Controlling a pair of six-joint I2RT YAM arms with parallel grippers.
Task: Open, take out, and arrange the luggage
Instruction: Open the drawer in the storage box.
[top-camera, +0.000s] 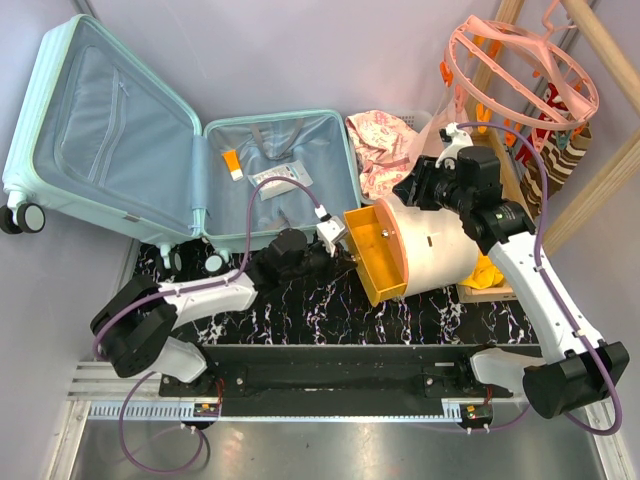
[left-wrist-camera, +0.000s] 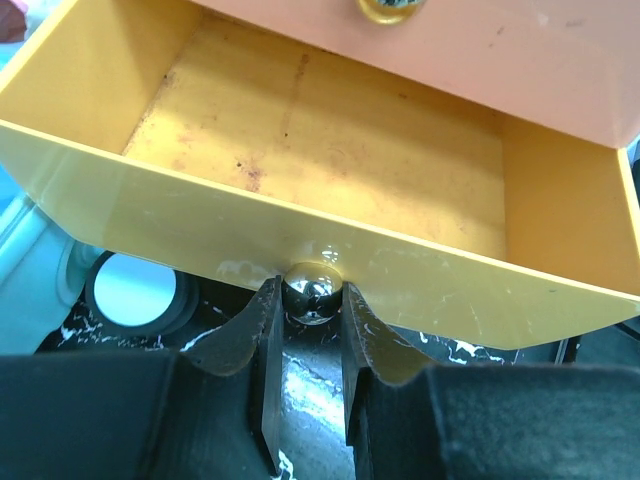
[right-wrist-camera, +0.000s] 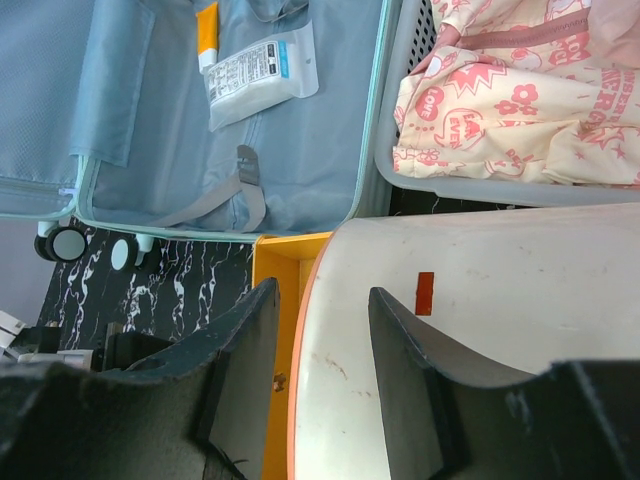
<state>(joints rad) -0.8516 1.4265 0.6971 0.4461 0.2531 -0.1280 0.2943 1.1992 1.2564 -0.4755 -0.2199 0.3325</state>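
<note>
The luggage (top-camera: 110, 130), a pale mint-blue suitcase, lies wide open at the back left, with its grey-blue lining showing in the right wrist view (right-wrist-camera: 300, 130). A white packet (top-camera: 280, 180) and an orange-white tube (top-camera: 232, 162) lie in its right half. In front of it a cream cylinder (top-camera: 435, 245) lies on its side with a yellow drawer (left-wrist-camera: 320, 150) pulled out. My left gripper (top-camera: 335, 252) is shut on the drawer's shiny knob (left-wrist-camera: 311, 292). My right gripper (right-wrist-camera: 320, 292) stands open over the cylinder's (right-wrist-camera: 480, 330) orange-rimmed end.
A white basket (right-wrist-camera: 400, 100) holding pink-printed cloth (top-camera: 385, 150) stands right of the suitcase. A pink round drying rack (top-camera: 520, 65), wooden poles (top-camera: 600, 40) and a striped bag (top-camera: 565, 155) crowd the back right. A black marbled mat (top-camera: 330, 310) covers the front.
</note>
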